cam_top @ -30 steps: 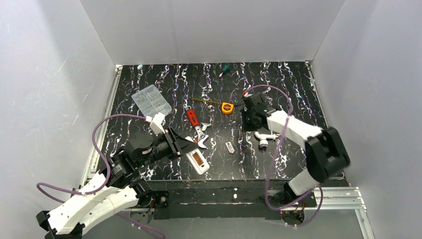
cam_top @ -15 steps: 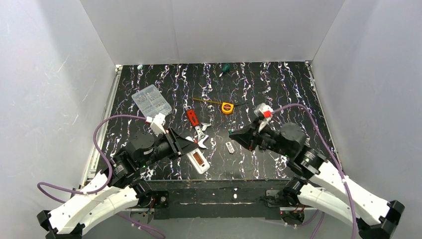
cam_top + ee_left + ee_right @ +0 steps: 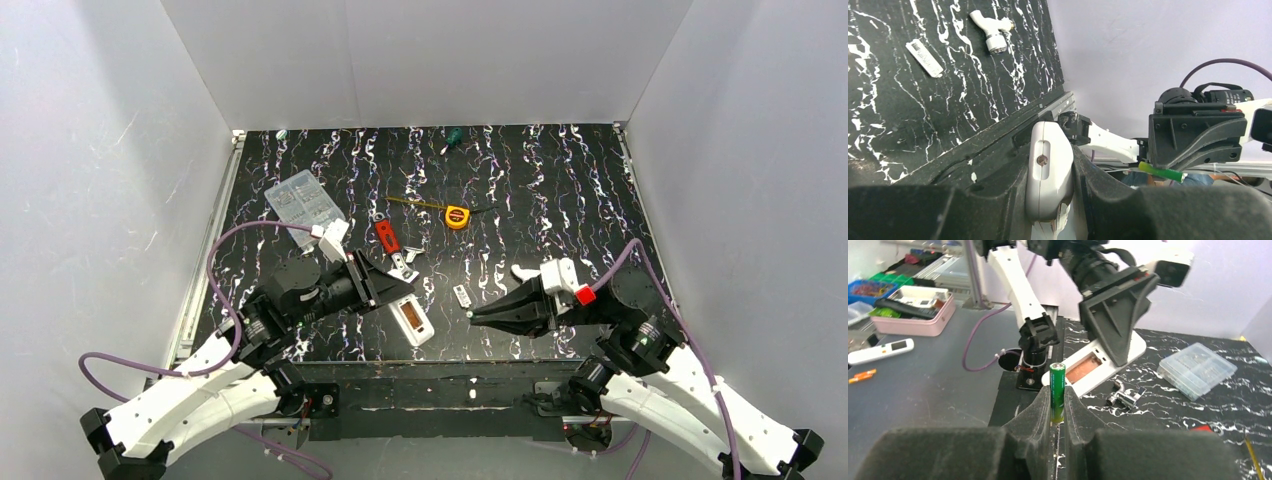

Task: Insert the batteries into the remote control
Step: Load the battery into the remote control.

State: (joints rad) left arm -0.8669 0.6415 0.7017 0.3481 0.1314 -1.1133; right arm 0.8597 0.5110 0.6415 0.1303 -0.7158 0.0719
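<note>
My left gripper (image 3: 392, 293) is shut on the white remote control (image 3: 412, 320), gripping one end and holding it just above the table's near edge, its copper-coloured battery bay facing up. In the left wrist view the remote's rounded end (image 3: 1047, 170) sits between the fingers. My right gripper (image 3: 478, 314) is shut on a green battery (image 3: 469, 315) that points left toward the remote, a short gap away. The right wrist view shows the battery (image 3: 1057, 387) upright between the fingers, with the remote (image 3: 1098, 365) just beyond. Two other batteries, small and orange, are in view at its left edge.
A clear compartment box (image 3: 304, 201) lies at back left. A red-handled tool (image 3: 386, 236), silver metal pieces (image 3: 404, 265), a yellow tape measure (image 3: 457, 216) and a small white strip (image 3: 461, 295) lie mid-table. The white tap-shaped piece (image 3: 525, 271) is behind my right gripper.
My right arm has swung from the table's middle back to the near edge, carrying the battery toward the remote. My left gripper has shifted slightly right with the remote.
</note>
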